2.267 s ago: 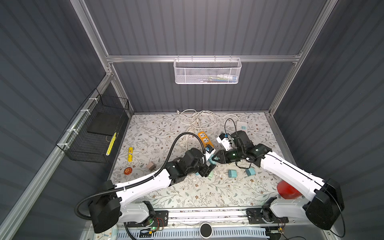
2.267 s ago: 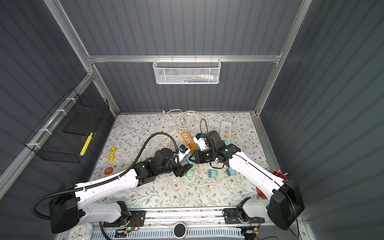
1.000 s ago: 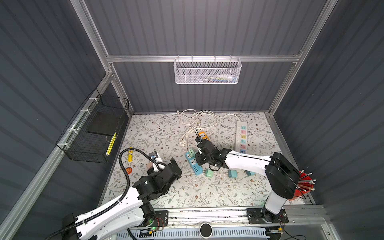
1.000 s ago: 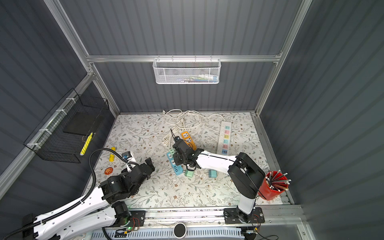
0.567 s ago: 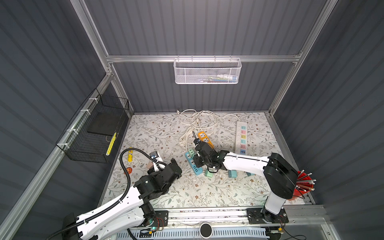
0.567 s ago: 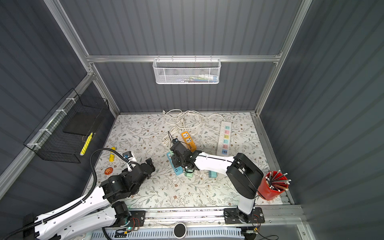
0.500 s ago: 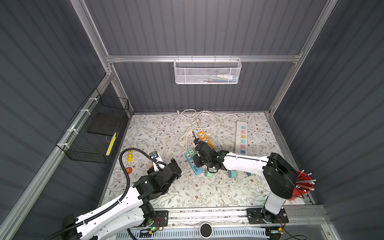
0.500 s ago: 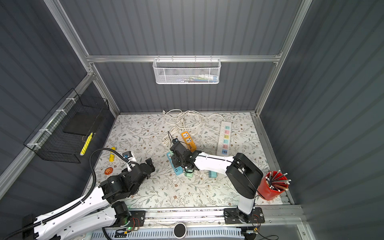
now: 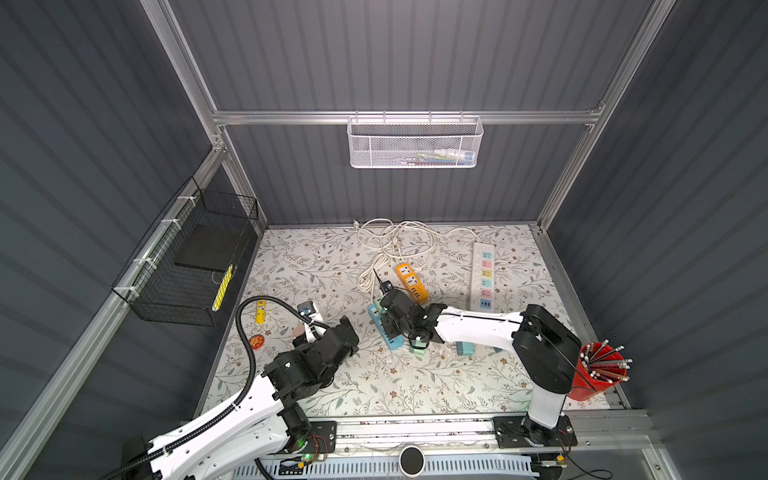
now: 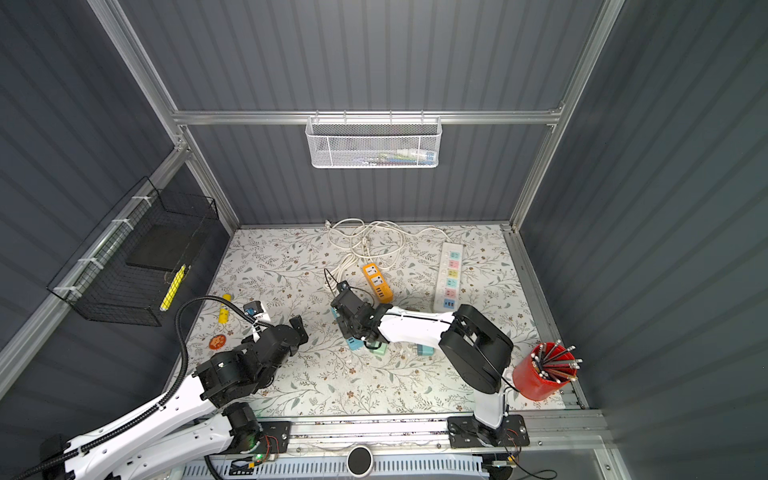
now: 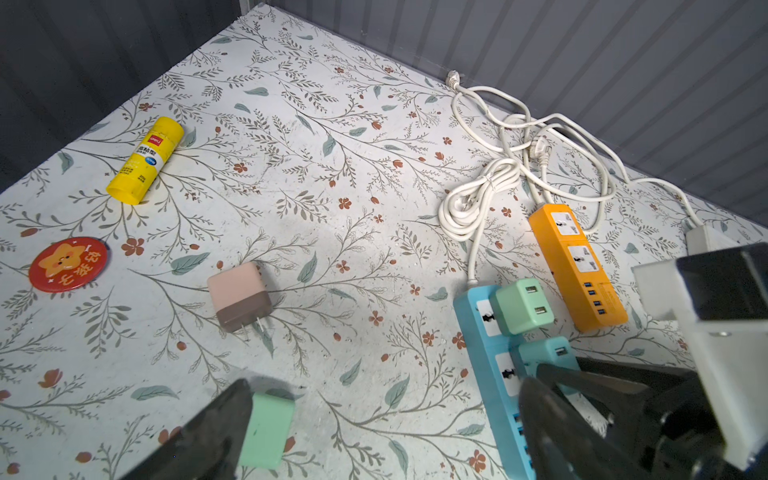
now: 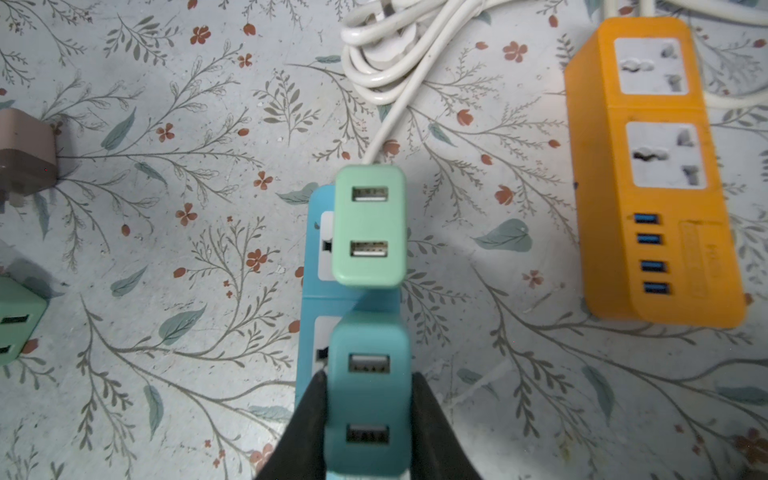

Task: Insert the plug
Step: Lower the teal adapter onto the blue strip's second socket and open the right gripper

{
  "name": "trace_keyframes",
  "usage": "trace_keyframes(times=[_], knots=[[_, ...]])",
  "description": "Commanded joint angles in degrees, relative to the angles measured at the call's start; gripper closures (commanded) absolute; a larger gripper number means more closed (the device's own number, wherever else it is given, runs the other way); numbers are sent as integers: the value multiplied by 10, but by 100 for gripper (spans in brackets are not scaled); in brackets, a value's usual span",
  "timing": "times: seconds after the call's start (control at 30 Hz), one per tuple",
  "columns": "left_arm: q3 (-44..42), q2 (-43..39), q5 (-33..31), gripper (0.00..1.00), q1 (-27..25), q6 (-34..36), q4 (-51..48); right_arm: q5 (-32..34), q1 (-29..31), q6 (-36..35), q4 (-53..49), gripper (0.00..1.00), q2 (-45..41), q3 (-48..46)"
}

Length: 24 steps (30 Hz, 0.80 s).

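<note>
Yellow glue stick (image 11: 144, 161) lies near a red badge (image 11: 67, 264); red cup (image 9: 584, 384) holds, seemingly, pencils (image 9: 607, 366).

Table (image 9: 316, 266): flat top with a floral leaf print, walled on three sides.

- Left side: yellow glue stick (image 9: 260, 310) lying flat. Red round badge (image 9: 256, 341) nearer than it, apart.
- Right of the badge: pink-and-brown charger (image 11: 240, 296) on its side. Mint charger (image 11: 266, 430) nearer.
- Centre: blue power strip (image 12: 353, 300), flat. Orange power strip (image 9: 411, 282) just beside it, to the far right.
- Far centre: white cables (image 9: 395, 237), tangled in loose loops.
- Right: white power strip (image 9: 484, 270) with coloured sockets, running near to far.
- Near of centre: pale green adapter (image 9: 417, 351) and loose teal adapter (image 9: 463, 348).
- Near right corner: red pencil cup (image 9: 590, 374), upright.
</note>
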Motion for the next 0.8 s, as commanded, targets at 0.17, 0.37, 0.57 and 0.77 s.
trace_keyframes(times=[0.17, 0.37, 0.57, 0.77], knots=[[-10, -42, 2, 0, 7, 1, 3, -25, 14, 1, -27, 73, 48, -19], [-1, -47, 11, 0, 8, -12, -9, -56, -2, 14, -113, 36, -7, 57], [42, -43, 27, 0, 9, 7, -17, -58, -24, 8, -175, 22, -109, 112], [66, -43, 28, 0, 8, 7, -50, -49, -18, 72, -200, 25, -195, 27]])
